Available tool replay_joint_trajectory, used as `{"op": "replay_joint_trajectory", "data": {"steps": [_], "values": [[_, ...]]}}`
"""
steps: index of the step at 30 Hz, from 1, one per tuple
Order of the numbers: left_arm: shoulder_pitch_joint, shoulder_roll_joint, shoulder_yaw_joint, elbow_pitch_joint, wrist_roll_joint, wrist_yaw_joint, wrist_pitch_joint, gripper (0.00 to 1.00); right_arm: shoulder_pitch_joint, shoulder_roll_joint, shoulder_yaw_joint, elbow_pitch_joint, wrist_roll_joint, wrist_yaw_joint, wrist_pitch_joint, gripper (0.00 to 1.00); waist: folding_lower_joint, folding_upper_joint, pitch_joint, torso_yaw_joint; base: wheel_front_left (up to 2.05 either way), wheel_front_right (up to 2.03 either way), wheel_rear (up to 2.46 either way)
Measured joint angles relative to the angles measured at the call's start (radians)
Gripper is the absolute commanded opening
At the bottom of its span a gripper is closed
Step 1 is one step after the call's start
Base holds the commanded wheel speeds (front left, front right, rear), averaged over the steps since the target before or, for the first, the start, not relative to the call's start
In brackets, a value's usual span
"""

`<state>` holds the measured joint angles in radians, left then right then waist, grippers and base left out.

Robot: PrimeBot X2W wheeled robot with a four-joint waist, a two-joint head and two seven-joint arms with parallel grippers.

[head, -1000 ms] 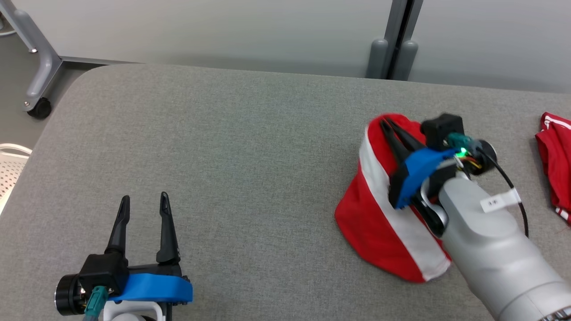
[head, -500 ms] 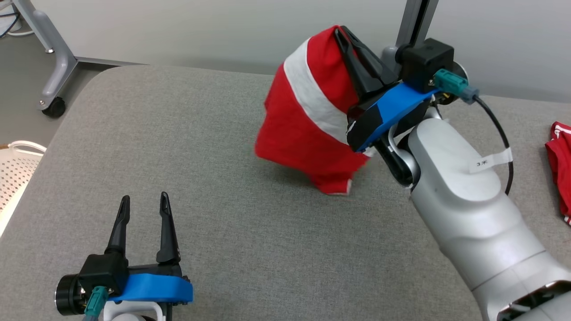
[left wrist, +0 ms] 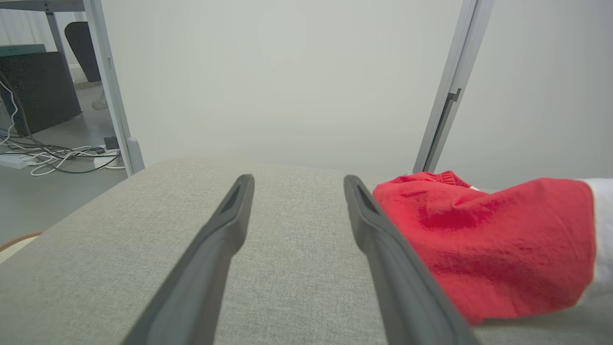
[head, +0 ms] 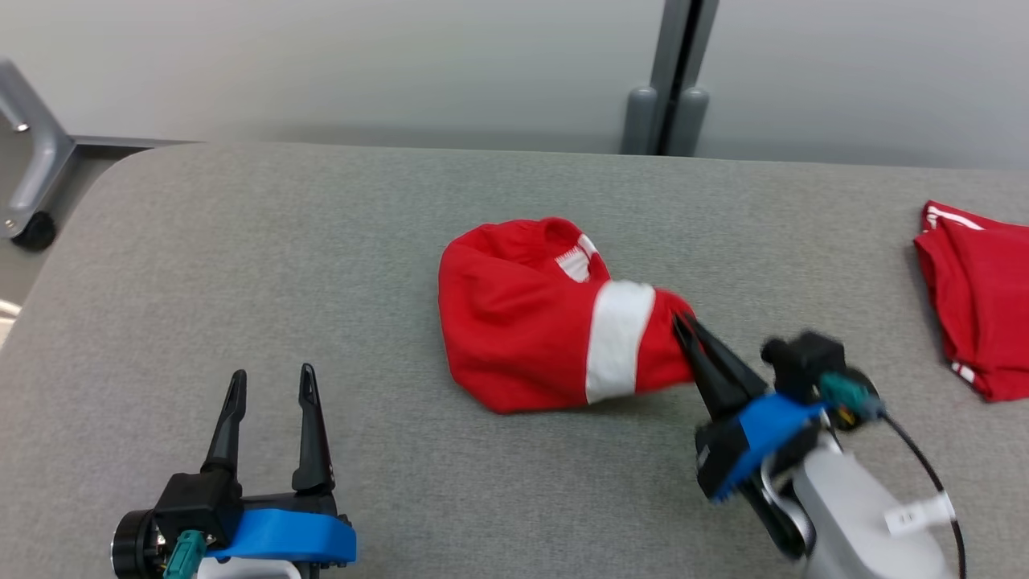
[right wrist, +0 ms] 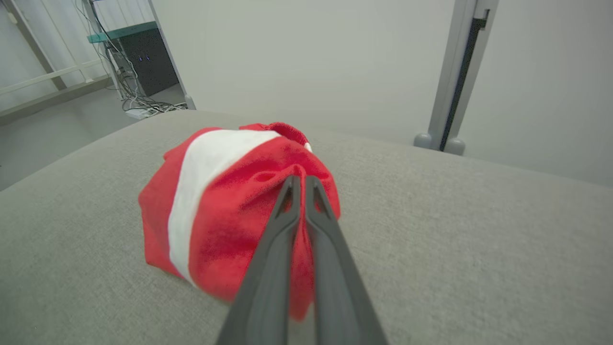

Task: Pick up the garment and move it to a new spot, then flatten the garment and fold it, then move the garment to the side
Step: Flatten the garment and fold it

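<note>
Pinching red garment (head: 522, 330) on table (head: 305, 265): right tool (head: 682, 323)

We see a gray cloth-covered counter (head: 281, 281); a bunched red garment (head: 514, 330) with a white band lies mid-frame, and another red cloth (head: 981, 305) at the right edge.

place: lab | cues: grey partition panels (head: 402, 64), loose floor cables (left wrist: 57, 154), castor-wheeled frame (head: 44, 157), padded work table (head: 241, 241)
</note>
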<state>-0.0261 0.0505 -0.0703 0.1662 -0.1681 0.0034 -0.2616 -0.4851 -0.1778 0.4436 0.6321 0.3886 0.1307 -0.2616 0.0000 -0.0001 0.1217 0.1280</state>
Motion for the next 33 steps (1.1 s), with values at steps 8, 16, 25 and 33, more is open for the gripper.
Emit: {"op": "replay_joint_trajectory", "data": {"steps": [8,16,25,33], "values": [[0.003,0.000,0.000,0.000,0.008,-0.004,0.000,1.00,0.278,-0.047,-0.057,-0.164,-0.020,0.000,0.000,0.00,-0.0001,-0.0001,-0.008,-0.068,0.00,0.00,0.00],[0.005,0.000,-0.001,0.000,0.008,-0.004,0.000,1.00,0.450,-0.035,-0.166,-0.320,-0.047,0.000,0.000,1.00,-0.0001,-0.0001,-0.016,-0.108,0.00,0.00,0.00],[0.011,0.000,0.001,0.005,0.010,-0.010,0.000,1.00,0.482,-0.055,-0.253,-0.446,-0.087,0.000,0.000,1.00,-0.0001,0.0001,-0.029,-0.120,0.00,0.00,0.00],[0.011,0.000,-0.004,0.010,0.019,-0.021,0.000,1.00,0.289,-0.106,-0.169,-0.321,-0.082,0.000,0.008,1.00,0.0000,0.0001,-0.029,-0.101,0.00,0.00,0.00]]}}
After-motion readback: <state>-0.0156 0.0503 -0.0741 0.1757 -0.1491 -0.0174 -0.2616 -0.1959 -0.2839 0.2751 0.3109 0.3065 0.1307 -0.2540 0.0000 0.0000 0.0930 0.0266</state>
